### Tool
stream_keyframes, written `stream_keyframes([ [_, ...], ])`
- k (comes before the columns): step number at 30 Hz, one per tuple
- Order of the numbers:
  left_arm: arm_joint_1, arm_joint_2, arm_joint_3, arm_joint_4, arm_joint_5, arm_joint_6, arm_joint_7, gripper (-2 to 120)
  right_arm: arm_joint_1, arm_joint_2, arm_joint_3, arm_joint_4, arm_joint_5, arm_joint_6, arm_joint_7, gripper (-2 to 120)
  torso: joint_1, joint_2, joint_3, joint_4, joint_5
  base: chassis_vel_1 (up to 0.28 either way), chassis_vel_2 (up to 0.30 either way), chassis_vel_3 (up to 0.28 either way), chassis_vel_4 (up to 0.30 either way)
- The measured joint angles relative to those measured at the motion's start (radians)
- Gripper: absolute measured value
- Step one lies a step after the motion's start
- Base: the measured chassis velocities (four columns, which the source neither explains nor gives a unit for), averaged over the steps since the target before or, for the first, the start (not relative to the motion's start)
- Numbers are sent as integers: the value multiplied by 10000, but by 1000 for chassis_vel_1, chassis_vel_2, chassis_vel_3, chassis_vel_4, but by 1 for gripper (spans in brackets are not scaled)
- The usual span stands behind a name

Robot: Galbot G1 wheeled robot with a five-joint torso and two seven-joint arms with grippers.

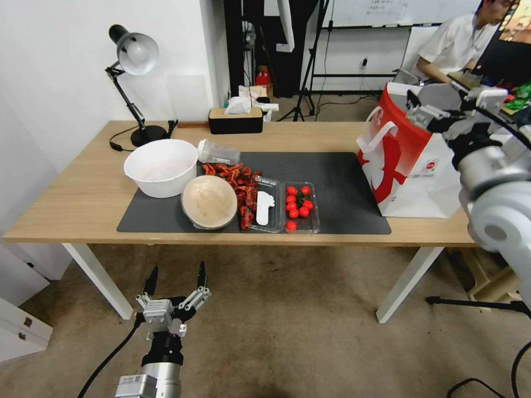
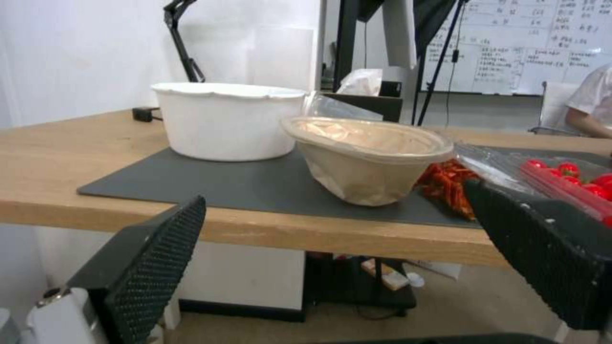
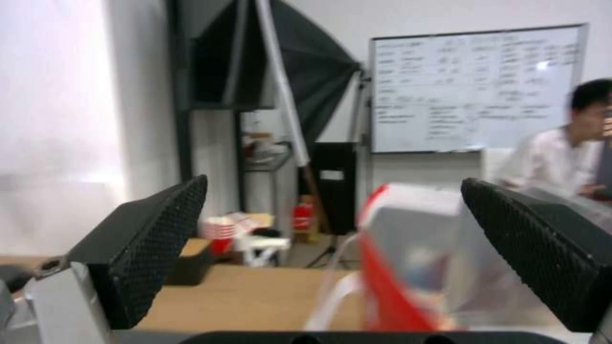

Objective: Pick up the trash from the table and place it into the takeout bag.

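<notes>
My left gripper [image 1: 176,282] hangs low in front of the worktop [image 1: 83,193], just above its height, jaws spread wide and holding nothing; from the left wrist view the dish [image 2: 370,157] sits straight ahead between the two pads, so I judge this as a staging pose for a level reach at it. The dish stands tilted on the mat [image 1: 343,188] near the front edge, touching or just beside the white bowl [image 1: 160,166] on one side and a heap of red scraps [image 1: 235,182] on the other. A clear cup [image 1: 218,152] lies on its side behind the bowl, at the mat's far edge. Two clear trays sit right of the scraps: one with a white utensil [image 1: 264,207], one with tomatoes [image 1: 298,205]; I leave those. The bag [image 1: 404,160] stands upright at the right end of the worktop, mouth open upward, handles [image 1: 376,135] drooping over the left side. My right gripper [image 1: 423,113] is raised over the bag's mouth, jaws wide apart and empty; in the right wrist view the bag's rim [image 3: 408,210] lies between and below the pads, which reads to me as a release position above the opening. Keeping the bag at that end leaves the right arm a short drop. No can or paper cup on the mat; they may already be bagged, but I cannot see inside.
</notes>
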Motion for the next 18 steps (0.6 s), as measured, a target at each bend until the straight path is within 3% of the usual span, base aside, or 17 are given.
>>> stream_keyframes([
  [11,18,47,11,6,-86,-94,2,100,-3139,1040,730,794,-1038,1541,-1721,100,0,1,1,3,0,0,0,0,0],
  [14,47,97,-7,26,-163,-164,2,100,-4771,1990,940,817,-2049,2526,-2344,100,0,2,1,1,-1,0,0,0,0],
  [18,14,125,2,80,-209,-173,4,100,-5717,2733,1000,645,-2736,3158,-2761,100,-2,3,0,-2,0,0,0,0,0],
])
